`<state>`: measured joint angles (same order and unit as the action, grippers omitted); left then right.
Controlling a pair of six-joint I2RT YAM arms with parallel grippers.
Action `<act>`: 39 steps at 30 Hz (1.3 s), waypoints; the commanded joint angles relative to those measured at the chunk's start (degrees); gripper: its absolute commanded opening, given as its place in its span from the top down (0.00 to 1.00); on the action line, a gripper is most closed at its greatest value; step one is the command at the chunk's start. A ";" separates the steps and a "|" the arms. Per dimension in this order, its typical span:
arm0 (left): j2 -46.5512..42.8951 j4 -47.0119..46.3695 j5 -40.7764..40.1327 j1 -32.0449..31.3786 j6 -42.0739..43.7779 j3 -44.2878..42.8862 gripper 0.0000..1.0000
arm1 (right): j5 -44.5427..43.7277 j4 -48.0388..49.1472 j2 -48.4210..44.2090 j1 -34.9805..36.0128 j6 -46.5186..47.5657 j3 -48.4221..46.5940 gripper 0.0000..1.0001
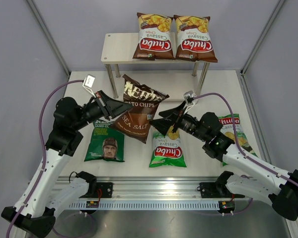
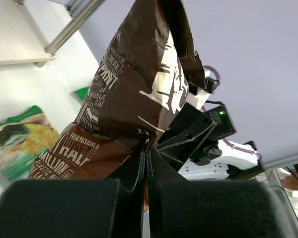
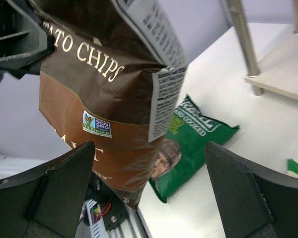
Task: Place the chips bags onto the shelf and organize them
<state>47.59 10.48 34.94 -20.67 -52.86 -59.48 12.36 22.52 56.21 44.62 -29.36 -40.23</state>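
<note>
Chips are about a third done, I'd say: two red Chuba bags (image 1: 154,37) lie side by side on the right of the shelf's (image 1: 116,49) top board, its left end bare. Kettle bag (image 1: 139,111) hangs in the air over the middle of the table (image 1: 134,168), just in front of the shelf, its edge pinched between the left gripper's (image 1: 126,106) pressed-together jaws. Right gripper (image 1: 161,119) is spread wide just beside the bag's other edge, gripping nothing. Yet to go: face bag (image 1: 105,144) near the front left, one green Chuba bag (image 1: 168,148) at front middle, a second green Chuba bag (image 1: 234,131) by the right edge, partly under the right arm.
</note>
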 commanded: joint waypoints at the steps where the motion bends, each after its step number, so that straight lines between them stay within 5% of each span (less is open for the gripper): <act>1: -1.28 -9.51 -0.66 -2.88 -3.56 -1.07 1.00 | 8.62 6.20 1.79 0.38 -1.21 -1.87 0.01; 9: -1.10 -14.52 -0.31 -9.03 -6.29 -1.42 1.00 | 23.31 18.59 5.14 0.47 -8.25 -5.12 0.04; 14: -0.57 -10.93 -1.45 -9.22 -3.22 -2.39 0.99 | 20.69 19.31 2.60 0.38 -9.83 -4.69 0.56; 17: -0.66 -6.02 -4.08 -9.22 1.43 -4.76 0.63 | 18.06 18.70 -0.04 0.38 -9.92 -3.54 0.70; 18: -0.83 -4.69 -6.79 -9.22 3.97 -6.16 0.41 | 16.92 18.26 -1.17 0.38 -9.84 -3.19 0.72; 23: -3.37 -2.74 -11.73 -9.22 9.70 -8.81 0.01 | 13.66 16.85 -3.73 0.38 -9.92 -2.84 0.78; 33: -21.30 -26.90 -15.43 -9.22 5.50 15.70 0.01 | 8.29 20.01 -7.52 0.38 -11.06 -4.06 0.80; 39: -21.32 -44.47 -11.66 -9.22 -1.26 25.36 0.01 | 9.44 22.48 -4.88 0.38 -14.13 -7.58 0.79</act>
<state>25.71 -19.27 21.43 -29.63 -49.39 -36.97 23.20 37.34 50.41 44.73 -41.21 -43.00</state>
